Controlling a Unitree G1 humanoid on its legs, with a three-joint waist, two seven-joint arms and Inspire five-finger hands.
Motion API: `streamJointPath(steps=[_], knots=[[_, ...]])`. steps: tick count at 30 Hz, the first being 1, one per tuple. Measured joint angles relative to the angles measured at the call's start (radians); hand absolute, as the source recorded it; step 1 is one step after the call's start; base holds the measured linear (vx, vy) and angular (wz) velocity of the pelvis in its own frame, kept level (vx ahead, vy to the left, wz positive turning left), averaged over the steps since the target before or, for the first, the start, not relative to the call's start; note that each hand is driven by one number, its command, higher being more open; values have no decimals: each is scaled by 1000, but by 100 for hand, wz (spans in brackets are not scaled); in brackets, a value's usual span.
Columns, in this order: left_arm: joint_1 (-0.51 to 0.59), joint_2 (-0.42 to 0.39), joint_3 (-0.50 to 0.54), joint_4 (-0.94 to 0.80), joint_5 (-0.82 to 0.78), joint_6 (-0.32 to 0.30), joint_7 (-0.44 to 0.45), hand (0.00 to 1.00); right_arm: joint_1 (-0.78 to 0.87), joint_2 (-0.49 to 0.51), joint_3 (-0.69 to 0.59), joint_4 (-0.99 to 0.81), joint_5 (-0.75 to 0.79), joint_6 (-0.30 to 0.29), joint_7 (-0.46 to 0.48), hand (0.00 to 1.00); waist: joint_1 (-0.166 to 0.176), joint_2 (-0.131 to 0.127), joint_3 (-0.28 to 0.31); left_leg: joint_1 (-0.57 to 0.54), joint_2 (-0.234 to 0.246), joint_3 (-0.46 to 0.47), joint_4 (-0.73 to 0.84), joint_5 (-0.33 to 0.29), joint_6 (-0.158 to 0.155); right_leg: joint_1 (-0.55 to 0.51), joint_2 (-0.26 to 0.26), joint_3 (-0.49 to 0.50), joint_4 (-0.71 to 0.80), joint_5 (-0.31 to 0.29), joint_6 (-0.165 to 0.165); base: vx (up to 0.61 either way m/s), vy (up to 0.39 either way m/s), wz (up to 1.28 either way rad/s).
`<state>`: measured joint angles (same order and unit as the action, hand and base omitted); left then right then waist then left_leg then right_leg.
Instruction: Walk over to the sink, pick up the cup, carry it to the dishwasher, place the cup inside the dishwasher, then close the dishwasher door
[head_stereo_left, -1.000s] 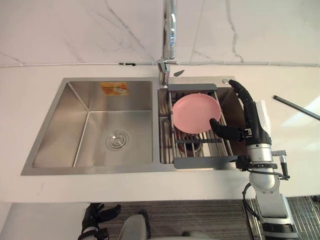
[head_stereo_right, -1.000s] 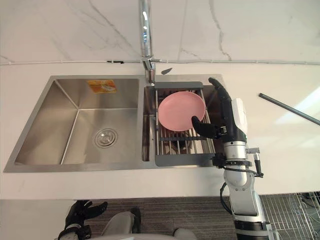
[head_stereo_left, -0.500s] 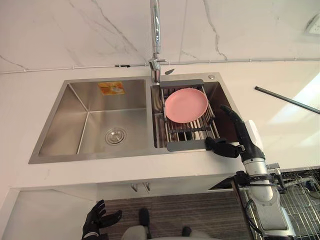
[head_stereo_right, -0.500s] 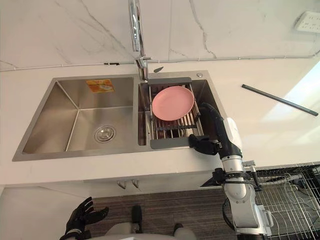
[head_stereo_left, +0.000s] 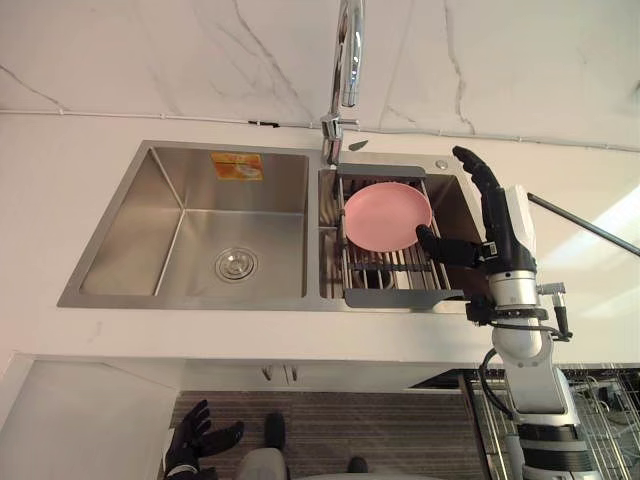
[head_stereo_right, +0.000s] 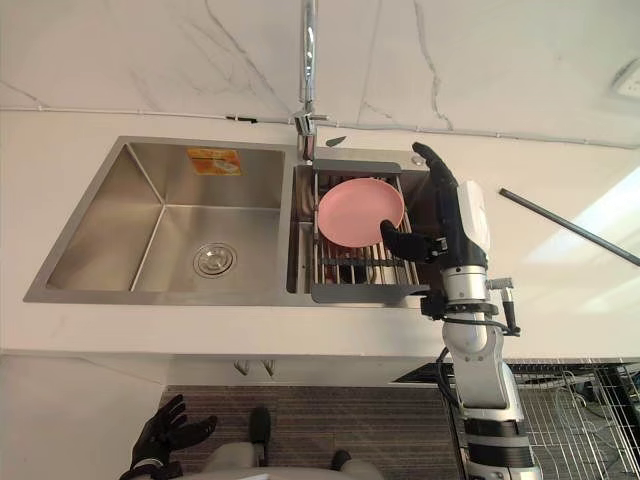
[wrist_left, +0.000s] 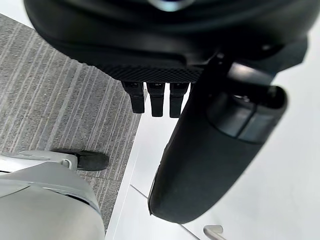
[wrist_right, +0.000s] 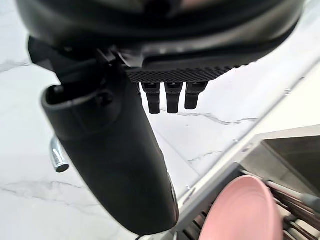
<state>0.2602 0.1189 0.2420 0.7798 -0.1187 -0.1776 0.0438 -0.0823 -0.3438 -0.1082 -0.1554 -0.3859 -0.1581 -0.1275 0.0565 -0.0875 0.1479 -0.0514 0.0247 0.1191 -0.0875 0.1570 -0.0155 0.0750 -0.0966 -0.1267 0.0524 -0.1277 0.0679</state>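
– Hand check: right hand (head_stereo_left: 492, 232), state?
– Released, holding nothing. Fingers straight, thumb stuck out toward the rack (head_stereo_left: 400, 296). It hangs over the right edge of the sink (head_stereo_left: 190, 303), just beside the rack.
– Other one?
– The left hand (head_stereo_left: 196, 446) is low near the floor (head_stereo_left: 340, 425), fingers spread, empty too.
– Cup?
– Cannot tell where the cup is. The rack sits across the right basin with a pink plate (head_stereo_left: 387, 216) resting on it. Under the bars it is too dark to name anything.
– Any labels or writing?
– One orange-yellow sticker (head_stereo_left: 237, 165) on the back wall of the left basin (head_stereo_left: 130, 240). Print is too small to read.
– Rest of the scene, quick.
– Drain (head_stereo_left: 236, 264) in the left basin's bottom. Faucet (head_stereo_left: 346, 60) stands at the back between the basins. White tabletop (head_stereo_left: 60, 190) all round, marble wall (head_stereo_left: 150, 50) behind. Thin dark bar (head_stereo_left: 585, 226) lies on the tabletop, right of the right hand and apart from it. Wire basket (head_stereo_right: 590, 410) low on the right, below the tabletop's front edge.
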Motion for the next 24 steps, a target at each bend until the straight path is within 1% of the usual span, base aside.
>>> streamJointPath(steps=[7,9,16,24], knots=[[0,3,0,-1,0,0,2,90,-27,-70,19,105,-11,1,3,90,-1,-5,3,-2,-6,-6,0,0,1,-1,-5,-9,0,-2,3,-1,1,1],[-1,6,-7,-1,0,0,2,90,-28,-106,41,139,-24,1,9,90,-6,-7,4,-9,-13,-24,0,-1,1,-1,-9,-21,-2,-6,8,2,6,18],[0,21,-7,-2,0,0,2,90,-28,-129,76,229,-52,5,41,90,-2,-11,7,-14,-37,-37,0,-3,13,-1,-29,-34,-2,-13,21,19,12,6],[0,21,-14,-22,0,-1,1,90,-28,-158,78,232,-132,16,45,90,-2,-10,11,-14,-53,-45,1,-5,20,-1,-44,-39,0,-15,29,-8,4,0]])
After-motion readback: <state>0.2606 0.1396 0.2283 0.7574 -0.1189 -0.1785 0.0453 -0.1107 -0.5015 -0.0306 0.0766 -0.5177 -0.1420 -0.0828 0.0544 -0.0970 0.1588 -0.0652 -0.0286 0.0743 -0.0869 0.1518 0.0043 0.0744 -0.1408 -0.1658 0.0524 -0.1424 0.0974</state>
